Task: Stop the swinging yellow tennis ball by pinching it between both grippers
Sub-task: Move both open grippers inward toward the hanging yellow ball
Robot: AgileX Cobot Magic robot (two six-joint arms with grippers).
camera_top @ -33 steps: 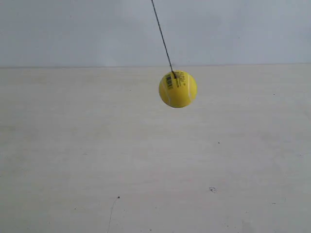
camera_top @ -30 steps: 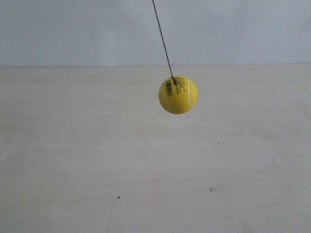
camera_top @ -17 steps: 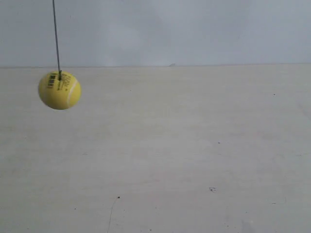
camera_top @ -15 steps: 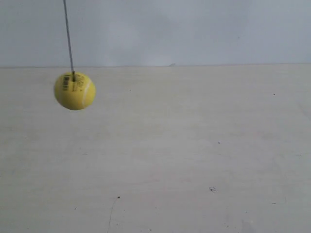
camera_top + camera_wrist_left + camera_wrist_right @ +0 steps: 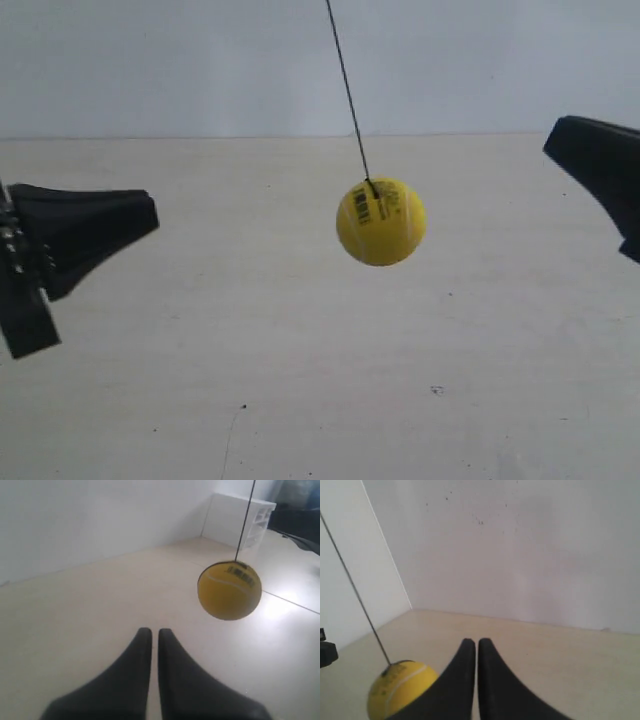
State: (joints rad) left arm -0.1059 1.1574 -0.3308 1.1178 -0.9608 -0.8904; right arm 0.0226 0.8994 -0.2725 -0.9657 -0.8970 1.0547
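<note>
The yellow tennis ball (image 5: 381, 222) hangs on its thin black string (image 5: 348, 90) above the pale table, free of both grippers. A black wedge gripper (image 5: 148, 213) reaches in from the exterior view's left, well short of the ball. Another gripper (image 5: 553, 140) enters at the right edge, also apart from it. In the left wrist view my left gripper (image 5: 151, 631) is shut and empty, the ball (image 5: 229, 591) ahead and off to one side. My right gripper (image 5: 471, 641) is shut too, with the ball (image 5: 400, 690) partly hidden behind one jaw.
A pale wooden table (image 5: 300, 350) runs back to a plain white wall (image 5: 200, 60). A white drawer unit (image 5: 240, 517) stands at the far corner in the left wrist view. A dark piece of the other arm (image 5: 326, 652) shows at the right wrist view's edge.
The ball swung from the middle out to the exterior view's left and back to just right of centre. Both grippers have come into the exterior view from the sides.
</note>
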